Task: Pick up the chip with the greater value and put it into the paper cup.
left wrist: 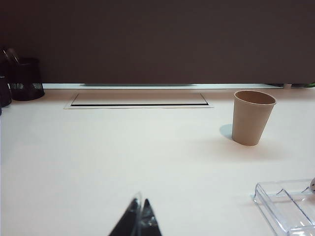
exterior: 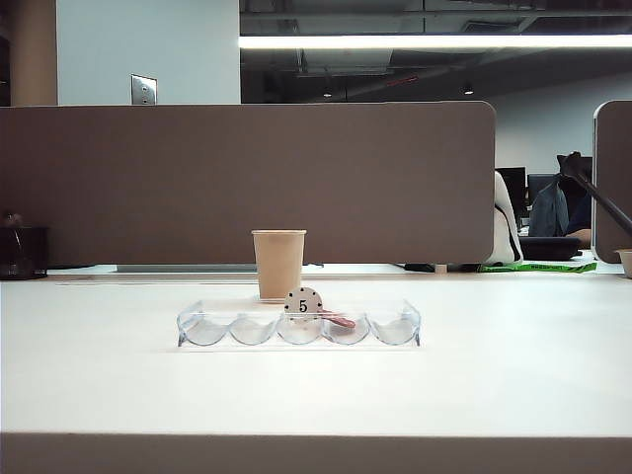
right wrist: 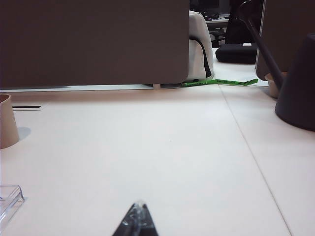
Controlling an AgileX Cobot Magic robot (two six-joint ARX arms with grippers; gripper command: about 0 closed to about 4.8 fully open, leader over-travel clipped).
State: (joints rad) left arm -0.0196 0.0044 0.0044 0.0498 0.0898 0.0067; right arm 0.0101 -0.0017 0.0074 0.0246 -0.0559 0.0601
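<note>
The white table [exterior: 316,395] fills the foreground of the exterior view, and nearest on it lies a clear plastic scalloped tray [exterior: 298,326] with five hollows. In the tray a white chip [exterior: 303,302] marked "5" stands on edge near the middle, and a red chip [exterior: 341,320] lies tilted just beside it on the right. The dark blue chip cannot be made out in any view. Just behind the tray, a little left of the white chip, stands the paper cup [exterior: 279,264]: plain tan, tapered, upright, with a rolled rim, apart from the tray.

Neither arm shows in the exterior view. In the left wrist view the left tool [left wrist: 139,220] hangs above bare table with its dark tips pressed together and nothing between them; the cup stands well apart from it, with a corner of the tray nearer. In the right wrist view the right tool [right wrist: 138,221] likewise looks closed and empty, with the cup and a tray corner at the frame's edge, well apart.

A dark mesh holder [left wrist: 25,79] sits at the table's far edge, before a brown partition [exterior: 247,183].
</note>
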